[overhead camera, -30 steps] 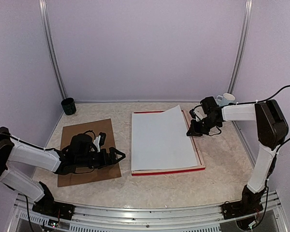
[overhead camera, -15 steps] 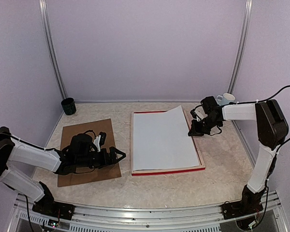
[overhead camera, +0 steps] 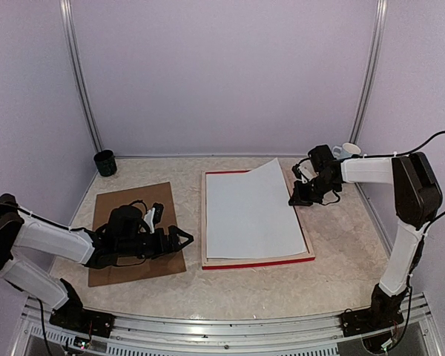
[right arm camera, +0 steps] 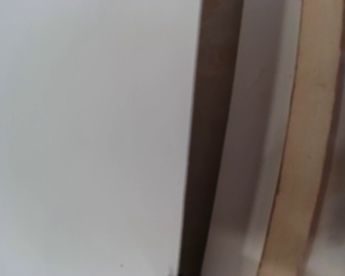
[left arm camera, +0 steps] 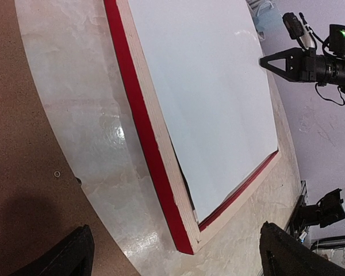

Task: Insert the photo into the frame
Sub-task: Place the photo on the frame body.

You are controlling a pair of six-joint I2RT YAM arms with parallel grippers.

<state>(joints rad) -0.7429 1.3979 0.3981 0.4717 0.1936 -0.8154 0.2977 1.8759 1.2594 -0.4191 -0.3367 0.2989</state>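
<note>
The photo [overhead camera: 248, 211] is laid white side up inside the frame [overhead camera: 259, 262], its far right corner raised over the frame's right rail. The right gripper [overhead camera: 294, 202] is set there, jaws closed together. Left of the frame, the left gripper [overhead camera: 185, 238] is spread wide over the brown board [overhead camera: 115, 204], and a strip of table [overhead camera: 194, 222] is seen between board and frame.

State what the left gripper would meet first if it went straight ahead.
Likely the frame, on the red edge facing it, near the front corner. How high the left gripper hovers is hard to judge.
</note>
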